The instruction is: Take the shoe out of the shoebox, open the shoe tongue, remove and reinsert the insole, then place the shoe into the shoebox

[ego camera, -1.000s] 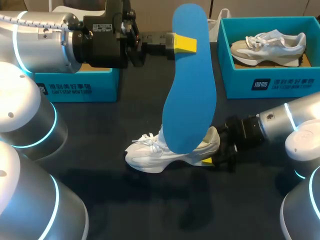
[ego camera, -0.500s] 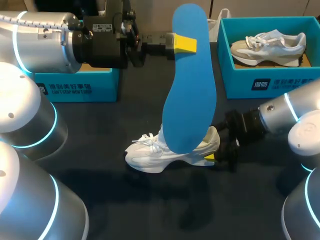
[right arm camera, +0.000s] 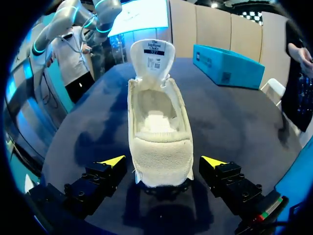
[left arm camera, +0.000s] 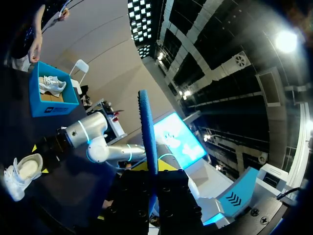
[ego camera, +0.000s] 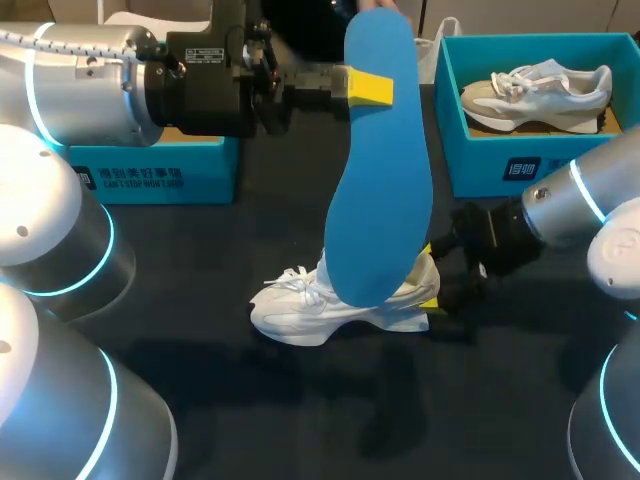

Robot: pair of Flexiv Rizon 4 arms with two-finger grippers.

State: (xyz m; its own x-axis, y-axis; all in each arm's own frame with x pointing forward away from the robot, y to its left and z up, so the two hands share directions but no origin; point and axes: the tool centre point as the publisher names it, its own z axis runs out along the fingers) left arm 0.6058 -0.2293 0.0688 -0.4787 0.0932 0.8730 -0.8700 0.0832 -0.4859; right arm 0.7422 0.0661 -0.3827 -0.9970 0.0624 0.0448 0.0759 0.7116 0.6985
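Note:
A blue insole (ego camera: 380,170) hangs upright over the table, toe end down, with my left gripper (ego camera: 358,87) shut on its upper part. In the left wrist view the insole (left arm camera: 147,127) rises edge-on from the gripper (left arm camera: 152,177). Under it a white shoe (ego camera: 335,308) stands on the dark table, tongue pulled up. In the right wrist view the shoe (right arm camera: 157,122) shows an empty inside. My right gripper (right arm camera: 163,161) is open at the heel, one yellow tip on each side, clear of the shoe. In the head view it (ego camera: 430,280) sits at the heel.
A teal shoebox (ego camera: 540,160) at the back right holds a second shoe (ego camera: 540,88). Another teal box (ego camera: 150,172) lies at the back left under my left arm. The tabletop in front of the shoe is bare.
My right arm has raised its open gripper a little at the heel, turning it slightly. The left arm and insole have not moved.

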